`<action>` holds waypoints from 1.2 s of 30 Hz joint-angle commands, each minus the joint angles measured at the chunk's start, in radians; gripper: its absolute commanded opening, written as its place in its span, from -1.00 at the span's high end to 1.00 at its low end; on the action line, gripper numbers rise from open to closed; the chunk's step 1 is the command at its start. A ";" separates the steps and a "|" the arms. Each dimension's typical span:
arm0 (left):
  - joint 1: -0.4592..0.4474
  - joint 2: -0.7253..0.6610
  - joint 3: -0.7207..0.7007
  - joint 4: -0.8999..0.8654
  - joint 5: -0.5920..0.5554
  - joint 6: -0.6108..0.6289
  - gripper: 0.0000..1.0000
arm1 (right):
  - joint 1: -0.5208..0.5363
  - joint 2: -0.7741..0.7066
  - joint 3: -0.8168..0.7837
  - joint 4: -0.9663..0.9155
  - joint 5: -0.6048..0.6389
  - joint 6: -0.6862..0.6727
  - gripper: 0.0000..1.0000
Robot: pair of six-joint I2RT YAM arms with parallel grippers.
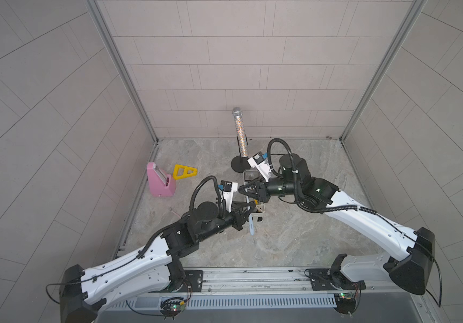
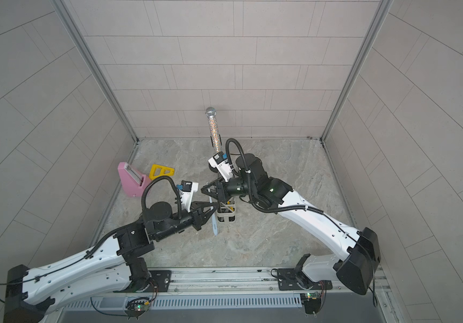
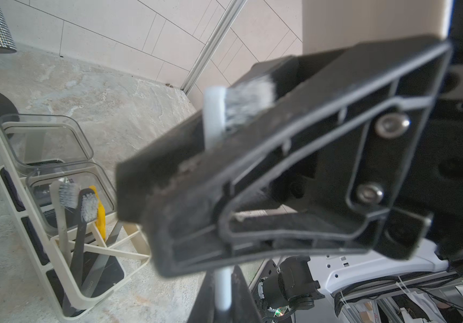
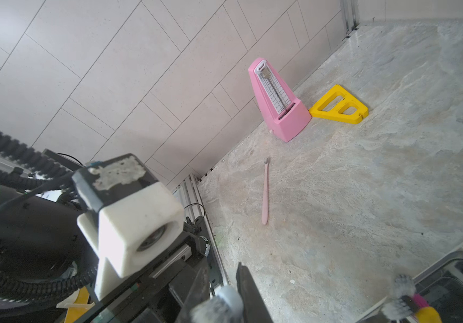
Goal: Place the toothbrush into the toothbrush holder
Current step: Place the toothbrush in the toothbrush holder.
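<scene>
Two grips on the toothbrush [image 3: 213, 120]: left jaws clamped shut on its handle, right jaws seemingly pinching the neck just below the bristle head, upright just beside the toothbrush holder [image 2: 227, 218] near the counter [image 1: 294, 240] centre, pickup done, insertion left.

Soft, even light from above fills both top views. Only faint shadows lie on the worktop [image 1: 294, 240], and the wall tiles [image 1: 57, 84] bow toward the edges. In the left wrist view the right tool and toothbrush [image 3: 215, 112] are blurred, while the holder [image 3: 112, 290] is sharp.
</scene>
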 commanded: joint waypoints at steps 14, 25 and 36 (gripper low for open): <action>-0.001 -0.039 0.033 -0.048 -0.047 0.015 0.25 | -0.001 -0.066 -0.072 -0.023 0.095 -0.058 0.84; 0.000 -0.155 0.050 -0.210 -0.182 0.060 0.04 | -0.007 -0.116 -0.104 -0.090 0.259 -0.205 0.83; 0.001 -0.272 0.054 -0.359 -0.321 0.102 0.04 | -0.016 -0.153 -0.235 0.237 0.469 -0.322 0.82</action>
